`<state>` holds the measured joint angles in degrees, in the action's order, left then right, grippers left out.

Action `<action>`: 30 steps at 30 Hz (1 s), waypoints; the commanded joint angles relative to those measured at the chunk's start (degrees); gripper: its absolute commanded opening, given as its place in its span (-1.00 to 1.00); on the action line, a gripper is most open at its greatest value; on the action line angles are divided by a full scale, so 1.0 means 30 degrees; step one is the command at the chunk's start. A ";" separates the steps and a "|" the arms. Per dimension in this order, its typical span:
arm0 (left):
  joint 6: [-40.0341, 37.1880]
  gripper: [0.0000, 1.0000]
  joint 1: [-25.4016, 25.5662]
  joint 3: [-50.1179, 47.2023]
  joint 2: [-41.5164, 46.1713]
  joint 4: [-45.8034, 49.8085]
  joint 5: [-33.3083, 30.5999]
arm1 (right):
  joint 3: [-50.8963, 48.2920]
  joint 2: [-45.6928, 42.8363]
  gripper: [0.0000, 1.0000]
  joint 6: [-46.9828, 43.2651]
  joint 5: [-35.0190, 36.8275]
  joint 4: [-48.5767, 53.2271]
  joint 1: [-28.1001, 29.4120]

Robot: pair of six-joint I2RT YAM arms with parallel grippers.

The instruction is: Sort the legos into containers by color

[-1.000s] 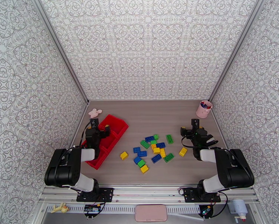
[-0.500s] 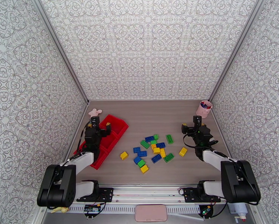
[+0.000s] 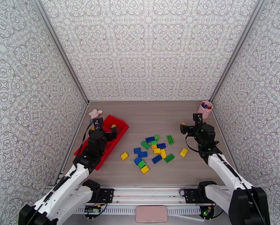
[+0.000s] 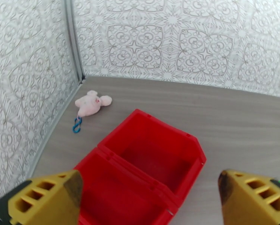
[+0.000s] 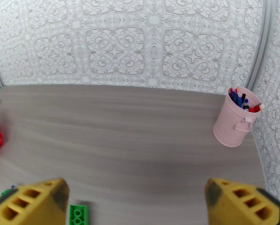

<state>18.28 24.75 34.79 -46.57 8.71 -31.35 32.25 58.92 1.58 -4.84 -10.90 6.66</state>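
Note:
The legos [image 3: 153, 149] lie loose in a cluster of yellow, blue and green bricks at the table's middle. One yellow brick [image 3: 124, 156] sits apart on the left and another [image 3: 183, 152] on the right. The containers are one long red tray [image 3: 119, 122] with square compartments, lying diagonally at the left. My left gripper [image 3: 106, 127] hovers open above it, and the wrist view shows an empty compartment of the tray [image 4: 166, 126] under the left gripper [image 4: 149, 199]. My right gripper [image 3: 190, 122] hangs open right of the cluster; my right gripper [image 5: 136, 205] has a green lego [image 5: 78, 215] below it.
A pink mouse toy [image 3: 95, 113] with a blue clip lies beyond the tray near the left wall [image 4: 89, 104]. A pink cup with pens [image 3: 205, 108] stands at the back right corner [image 5: 235, 124]. Patterned walls close in three sides.
Both arms have stretched out from their bases and carried their grippers a little farther from the near edge. Both grippers stayed open and the bricks have not moved.

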 commanded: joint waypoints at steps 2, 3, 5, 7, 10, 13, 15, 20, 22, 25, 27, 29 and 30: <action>0.7338 0.99 0.1496 0.2723 -0.0144 0.9352 -0.3768 | 0.1105 -0.1251 1.00 -0.0199 -0.1062 0.3135 0.1700; 0.8152 0.99 0.1735 0.3193 -0.0396 1.0466 -0.3838 | 0.1220 -0.1422 1.00 -0.0206 -0.1111 0.3464 0.2116; 0.9649 0.99 0.1989 0.4109 -0.1068 1.2210 -0.3666 | 0.1533 -0.1800 1.00 -0.0151 -0.1168 0.4197 0.3091; 1.0516 0.99 0.2178 0.4767 -0.1658 1.3063 -0.3364 | 0.1979 -0.1994 1.00 -0.0007 -0.1169 0.4906 0.4069; 1.2189 0.99 0.1868 0.5380 -0.2481 1.3937 -0.3050 | 0.2409 -0.2119 1.00 0.0114 -0.1058 0.5440 0.5686; 1.2747 0.97 0.0776 0.5328 -0.2945 1.3425 -0.1794 | 0.2523 -0.2203 1.00 0.0146 -0.0470 0.5674 0.7325; 1.2903 0.97 -0.0158 0.5129 -0.3159 1.2908 -0.0730 | 0.2578 -0.2245 1.00 0.0188 -0.0114 0.5914 0.8227; 1.3746 0.98 -0.2770 0.4694 -0.4008 1.2009 0.3005 | 0.2328 -0.2056 1.00 0.0429 0.0705 0.6184 0.9880; 1.3830 0.99 -0.2933 0.4694 -0.4497 1.1824 0.3422 | 0.2607 -0.1699 1.00 0.0599 0.0692 0.6687 1.0227; 1.3928 0.99 -0.3185 0.4829 -0.5567 1.1655 0.3923 | 0.3112 -0.1269 1.00 0.0654 0.0832 0.7197 1.0828; 1.4002 0.99 -0.3455 0.5139 -0.6395 1.1810 0.4121 | 0.3162 -0.1056 1.00 0.0818 0.0797 0.7127 1.1008; 1.4078 0.94 -0.3632 0.5586 -0.7203 1.2153 0.3972 | 0.3224 -0.0849 1.00 0.0822 0.0669 0.7123 1.1104; 1.4124 0.90 -0.3673 0.5882 -0.7579 1.2451 0.3693 | 0.3323 -0.0746 1.00 0.0794 0.0581 0.7211 1.1119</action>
<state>59.48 14.57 49.71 -67.20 44.53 -21.17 39.94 56.07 3.11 -3.66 9.28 39.46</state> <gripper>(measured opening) 0.962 0.999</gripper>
